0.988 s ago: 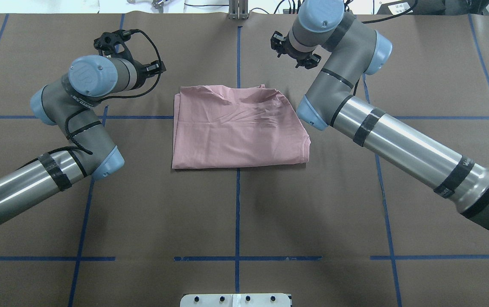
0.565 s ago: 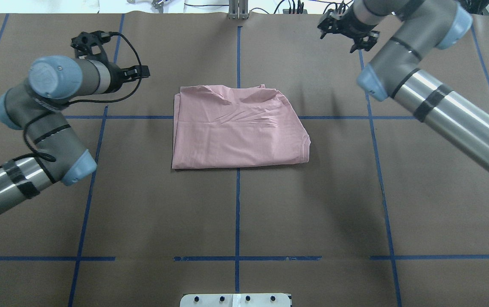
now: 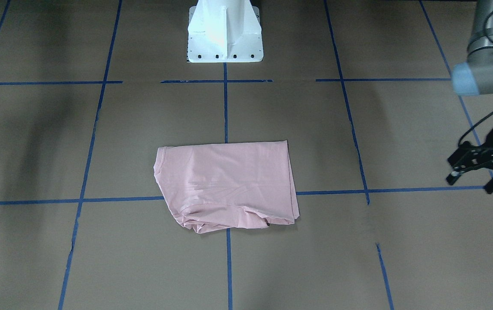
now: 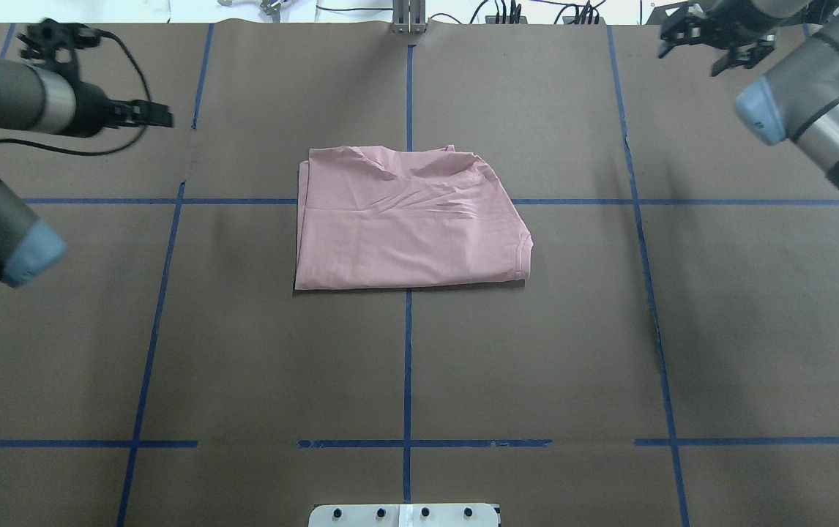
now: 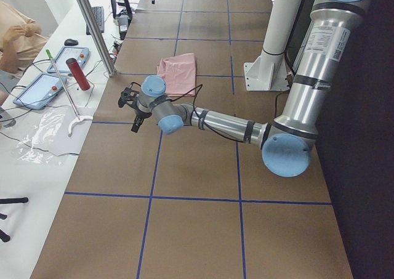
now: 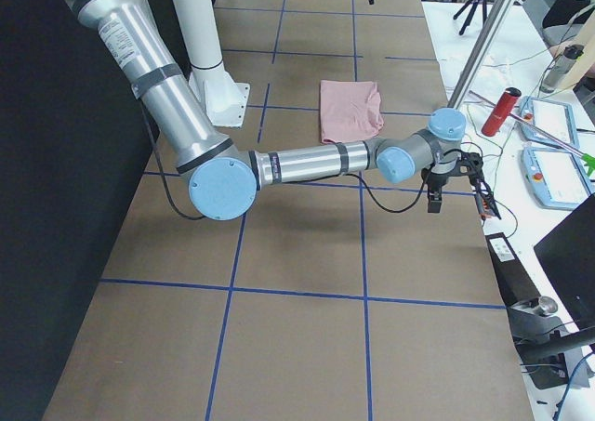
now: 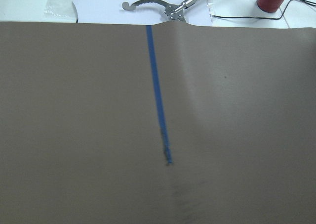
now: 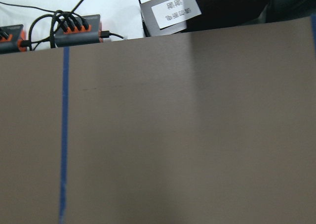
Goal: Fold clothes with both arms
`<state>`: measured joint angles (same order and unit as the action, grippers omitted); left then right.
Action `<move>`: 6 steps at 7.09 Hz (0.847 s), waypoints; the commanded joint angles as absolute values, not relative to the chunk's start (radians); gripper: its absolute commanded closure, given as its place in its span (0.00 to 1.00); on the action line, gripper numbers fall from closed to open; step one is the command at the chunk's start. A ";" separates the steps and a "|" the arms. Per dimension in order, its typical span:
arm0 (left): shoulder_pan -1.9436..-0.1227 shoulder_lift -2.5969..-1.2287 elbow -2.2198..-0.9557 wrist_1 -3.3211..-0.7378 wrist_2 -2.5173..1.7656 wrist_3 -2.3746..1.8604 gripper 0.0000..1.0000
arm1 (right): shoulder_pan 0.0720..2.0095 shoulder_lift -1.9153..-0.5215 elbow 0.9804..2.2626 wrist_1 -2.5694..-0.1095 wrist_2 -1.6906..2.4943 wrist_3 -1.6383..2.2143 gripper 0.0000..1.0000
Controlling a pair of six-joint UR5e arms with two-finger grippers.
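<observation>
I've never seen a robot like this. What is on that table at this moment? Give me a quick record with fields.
Surface: brown table marked with blue tape lines
Garment: pink T-shirt, folded into a rough rectangle, mid-table, far edge rumpled
Left gripper: open, empty, off to the side of the shirt
Right gripper: open, empty, near the far right corner
Contact: neither gripper touches the shirt
Base: white pedestal at the robot's edge
</observation>
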<state>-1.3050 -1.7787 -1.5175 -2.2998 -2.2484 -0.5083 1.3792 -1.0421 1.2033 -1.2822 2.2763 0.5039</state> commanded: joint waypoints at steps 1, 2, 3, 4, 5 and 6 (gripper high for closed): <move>-1.577 -1.675 -1.541 -2.065 -2.414 -0.031 0.00 | 1.511 -1.110 1.375 -1.600 2.283 0.156 0.00; -1.607 -1.666 -1.572 -1.890 -2.416 0.013 0.00 | 1.523 -1.212 1.546 -1.717 2.295 0.109 0.00; -1.608 -1.596 -1.673 -1.782 -2.413 0.002 0.00 | 1.523 -1.327 1.677 -1.748 2.327 0.109 0.00; -1.605 -1.579 -1.680 -1.743 -2.411 0.002 0.00 | 1.523 -1.420 1.715 -1.737 2.406 0.110 0.00; -1.605 -1.559 -1.678 -1.749 -2.417 0.002 0.00 | 1.523 -1.437 1.707 -1.735 2.405 0.109 0.00; -1.595 -1.563 -1.677 -1.747 -2.399 -0.033 0.00 | 1.513 -1.439 1.704 -1.736 2.366 0.107 0.00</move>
